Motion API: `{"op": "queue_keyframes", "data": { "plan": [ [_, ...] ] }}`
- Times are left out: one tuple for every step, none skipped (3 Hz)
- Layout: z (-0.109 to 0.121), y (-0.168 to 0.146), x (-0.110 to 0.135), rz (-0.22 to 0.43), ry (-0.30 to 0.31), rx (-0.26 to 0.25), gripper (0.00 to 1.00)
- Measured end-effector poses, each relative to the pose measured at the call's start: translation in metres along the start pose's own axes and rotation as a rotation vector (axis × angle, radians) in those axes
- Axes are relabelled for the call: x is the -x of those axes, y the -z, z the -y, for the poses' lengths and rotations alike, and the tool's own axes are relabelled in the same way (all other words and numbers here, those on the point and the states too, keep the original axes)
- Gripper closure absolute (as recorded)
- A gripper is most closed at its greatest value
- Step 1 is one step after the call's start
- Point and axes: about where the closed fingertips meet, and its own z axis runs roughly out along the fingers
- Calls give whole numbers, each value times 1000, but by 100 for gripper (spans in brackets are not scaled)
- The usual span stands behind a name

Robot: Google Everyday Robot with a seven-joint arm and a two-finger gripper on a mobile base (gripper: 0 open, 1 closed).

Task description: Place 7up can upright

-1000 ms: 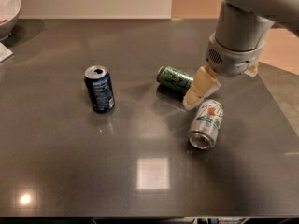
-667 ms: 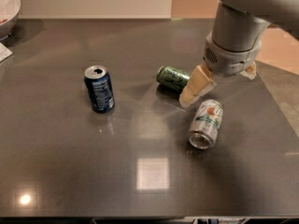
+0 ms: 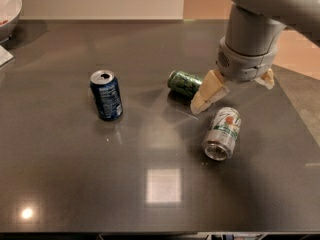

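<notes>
Your gripper [image 3: 234, 94] hangs low over the dark table [image 3: 75, 184], with its two cream fingers [image 3: 207, 90] spread wide apart and nothing between them. It has hold of nothing.

The 7up can [image 3: 222, 133] lies on its side on the table, just in front of the gripper on the camera side, below the gap between the fingers and clear of both. You see a silver-white body with green lettering and a small red spot near its far end. The round end that faces the camera looks dark and hollow. Its long axis runs roughly away from the camera, tilted a little, so its far end points up toward the gripper.

The finger you see best slants down toward the table, and its tip sits near the 7up can's far end; whether it touches the table cannot be told. Just beyond that same finger lies a dark green can [image 3: 184, 82], also on its side, close to the finger. Well away from the gripper, past the green can, a dark blue can [image 3: 106, 95] stands upright with its top open. A pale bowl [image 3: 7, 9] sits at the table's far corner, the farthest thing from the gripper.
</notes>
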Motion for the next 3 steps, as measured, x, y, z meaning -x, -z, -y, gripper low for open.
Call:
{"op": "queue_keyframes", "data": {
  "plan": [
    [-3, -11, 0, -45, -133, 21, 0],
    [-7, -19, -4, -76, -287, 35, 0],
    [-11, -29, -12, -113, -406, 35, 0]
  ]
}}
